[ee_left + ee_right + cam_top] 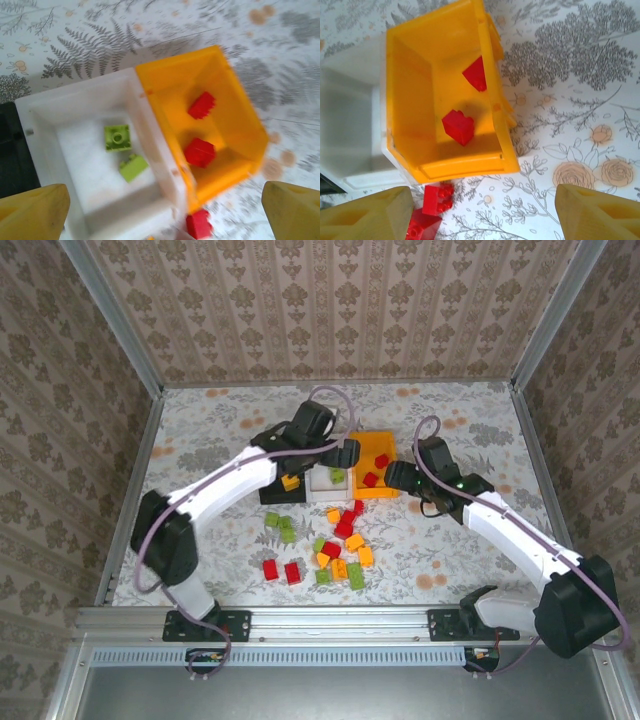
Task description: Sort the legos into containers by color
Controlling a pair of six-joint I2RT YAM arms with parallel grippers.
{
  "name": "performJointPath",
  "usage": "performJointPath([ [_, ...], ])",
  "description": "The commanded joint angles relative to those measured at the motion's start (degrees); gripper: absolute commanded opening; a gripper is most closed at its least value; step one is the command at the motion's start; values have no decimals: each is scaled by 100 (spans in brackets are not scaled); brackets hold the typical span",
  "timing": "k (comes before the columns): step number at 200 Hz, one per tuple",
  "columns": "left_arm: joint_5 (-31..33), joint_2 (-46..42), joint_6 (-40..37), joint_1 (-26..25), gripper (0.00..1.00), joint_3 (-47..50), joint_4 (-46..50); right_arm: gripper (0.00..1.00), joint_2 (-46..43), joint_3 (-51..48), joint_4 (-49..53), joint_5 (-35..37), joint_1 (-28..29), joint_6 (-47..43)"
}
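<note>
Three containers stand in a row: a black bin (pixel 272 492), a white bin (pixel 322 488) and an orange bin (pixel 386 486). My left gripper (pixel 335 455) hangs open over the white bin (pixel 75 95), with nothing between its fingers; two light green legos (pixel 118 137) lie inside. Two red legos (pixel 459 127) lie in the orange bin (pixel 405 100). My right gripper (pixel 485 215) is open and empty just to the right of that bin, above bare cloth, with two loose red legos (pixel 438 197) by its left finger. An orange-yellow lego (pixel 290 481) sits in the black bin. Several loose legos (pixel 340 545) lie scattered nearer the arms.
The table has a floral cloth (pixel 470 430) and is boxed in by papered walls with metal posts (pixel 135 350). A metal rail (pixel 330 622) runs along the near edge. Bare cloth lies behind the bins and to the far left and right.
</note>
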State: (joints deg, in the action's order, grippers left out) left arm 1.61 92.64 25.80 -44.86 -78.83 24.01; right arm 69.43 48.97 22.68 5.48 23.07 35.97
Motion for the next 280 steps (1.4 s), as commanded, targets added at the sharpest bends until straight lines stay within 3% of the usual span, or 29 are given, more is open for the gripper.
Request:
performJointPath([
  [1, -86, -837, 229, -114, 100, 702, 27, 76, -129, -257, 220, -171, 56, -50],
  [35, -230, -1880, 701, -196, 99, 2135, 113, 76, -141, -501, 211, -161, 144, -62],
  [65, 41, -2508, 1164, -350, 80, 3247, 433, 76, -158, -582, 187, -143, 163, -52],
  [98, 218, -2654, 1405, -358, 80, 4089, 334, 76, -156, -542, 165, -118, 164, -55],
  [144, 616, -2080, 1220, -310, 74, 4306, -290, 76, -224, -460, 236, -74, 167, -78],
  [193, 573, -1461, 1147, -223, 66, 4268, -722, 76, -351, -424, 289, 14, 156, -123],
  [261, 789, -1292, 1203, -214, 43, 4432, -715, 76, -308, -424, 192, 23, 148, -142],
  [280, 771, -1268, 1208, -222, 41, 4468, -736, 76, -298, -433, 176, 17, 141, -151],
])
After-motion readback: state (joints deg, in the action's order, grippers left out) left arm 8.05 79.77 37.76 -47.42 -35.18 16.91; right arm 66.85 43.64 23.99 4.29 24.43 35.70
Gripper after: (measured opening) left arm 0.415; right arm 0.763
